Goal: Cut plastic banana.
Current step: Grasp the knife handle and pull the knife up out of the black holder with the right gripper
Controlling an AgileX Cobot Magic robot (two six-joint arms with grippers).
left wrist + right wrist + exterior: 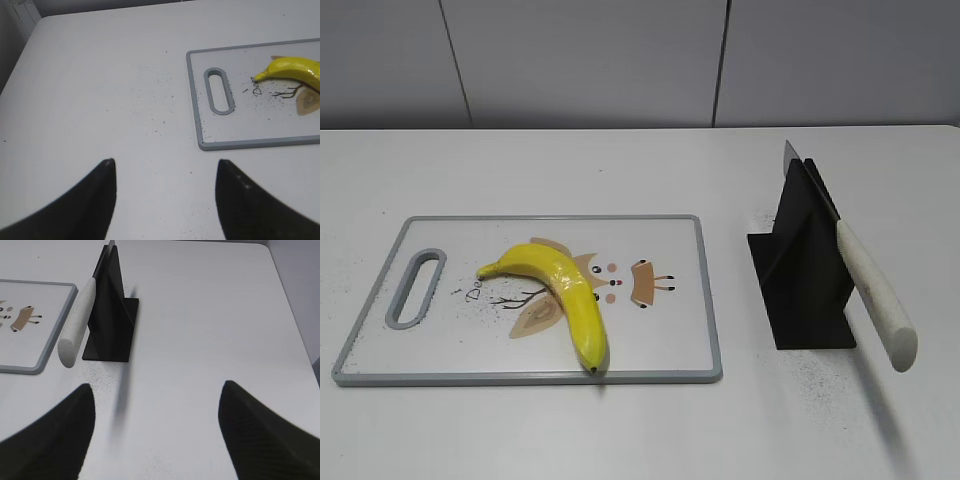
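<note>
A yellow plastic banana [560,296] lies on a white cutting board [660,340] with a grey rim, left of centre; its stem end shows in the left wrist view [292,69]. A knife with a white handle [875,293] rests slanted in a black stand [805,270] to the right; both show in the right wrist view, knife [76,325] and stand [111,315]. My left gripper [165,172] is open and empty over bare table left of the board. My right gripper [157,392] is open and empty, nearer than the stand. Neither gripper shows in the exterior view.
The white table [620,430] carries fine dark specks near the board and the stand. The board has a grey handle slot [416,288] at its left end. A grey wall stands behind the table's far edge.
</note>
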